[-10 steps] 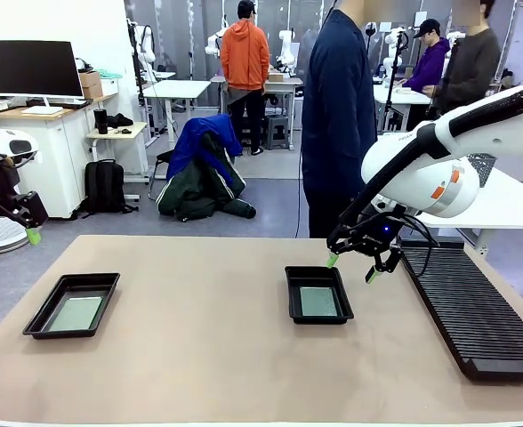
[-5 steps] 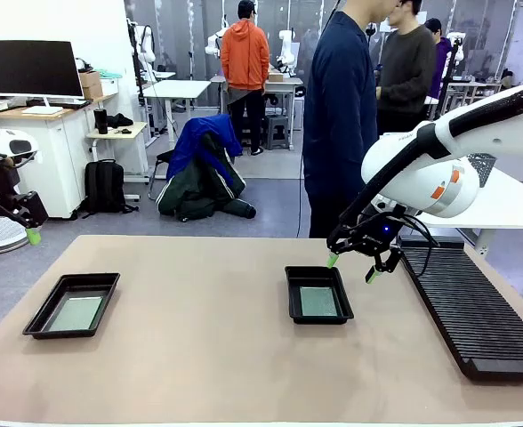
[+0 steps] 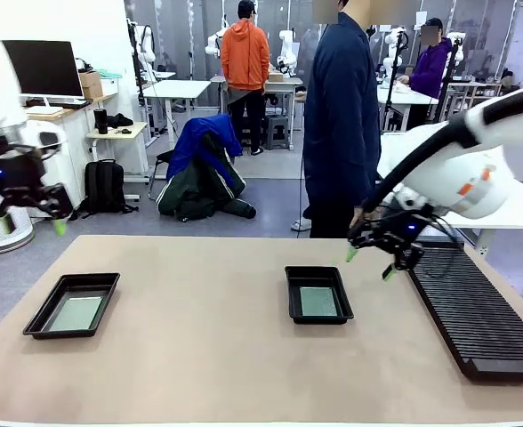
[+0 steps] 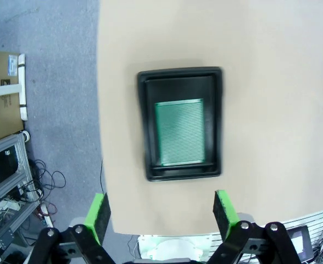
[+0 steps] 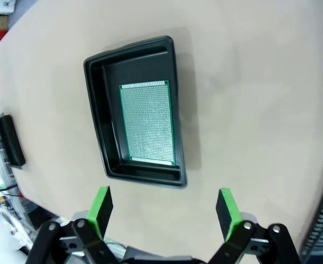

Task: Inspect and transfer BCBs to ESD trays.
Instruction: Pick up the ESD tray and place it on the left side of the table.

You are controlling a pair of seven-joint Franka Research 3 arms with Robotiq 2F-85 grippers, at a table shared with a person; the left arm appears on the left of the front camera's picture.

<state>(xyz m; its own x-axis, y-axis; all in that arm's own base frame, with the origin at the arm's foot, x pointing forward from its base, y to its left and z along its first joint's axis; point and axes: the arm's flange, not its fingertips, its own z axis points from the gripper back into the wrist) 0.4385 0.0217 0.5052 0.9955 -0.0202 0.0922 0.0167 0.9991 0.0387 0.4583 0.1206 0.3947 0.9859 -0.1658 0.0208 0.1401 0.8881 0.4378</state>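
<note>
Two ESD trays, each holding one BCB flat on its floor: the left tray (image 3: 72, 304) with its board (image 3: 74, 313) near the table's left edge, the middle tray (image 3: 318, 294) with its board (image 3: 318, 302). The left gripper (image 3: 30, 224) hangs beyond the table's left edge, the right gripper (image 3: 369, 264) between the middle tray and the slotted rack (image 3: 473, 313); both stand with jaws spread, empty. Likely hazard: on regrasping, a pad catching the sloped tray wall could drag the tray or tip the thin board.
</note>
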